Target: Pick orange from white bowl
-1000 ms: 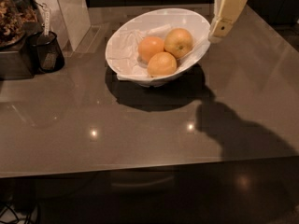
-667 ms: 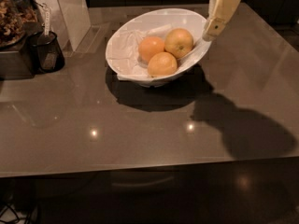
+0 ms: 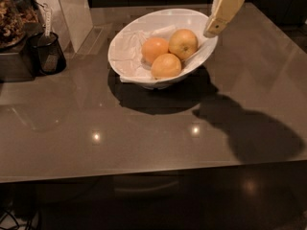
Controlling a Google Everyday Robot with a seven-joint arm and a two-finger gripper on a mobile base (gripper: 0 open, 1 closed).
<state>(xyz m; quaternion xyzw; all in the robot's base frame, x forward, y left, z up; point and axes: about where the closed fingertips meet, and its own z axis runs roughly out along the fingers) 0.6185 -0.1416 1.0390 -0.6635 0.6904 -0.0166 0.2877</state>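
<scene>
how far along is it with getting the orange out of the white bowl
Done: nothing yet; the orange lies in the white bowl. In hand: the pincer hangs above the bowl's right rim, just right of the orange, not touching it. Left: reach in, grip it, lift it clear.

I see gripper (image 3: pixel 216 25) at far right, cut by top edge. Colour pale cream-yellow. Shape flat, blocky, slab-like, tapering to blunt tip. Faint darker seam crosses it about mid-length.
</scene>
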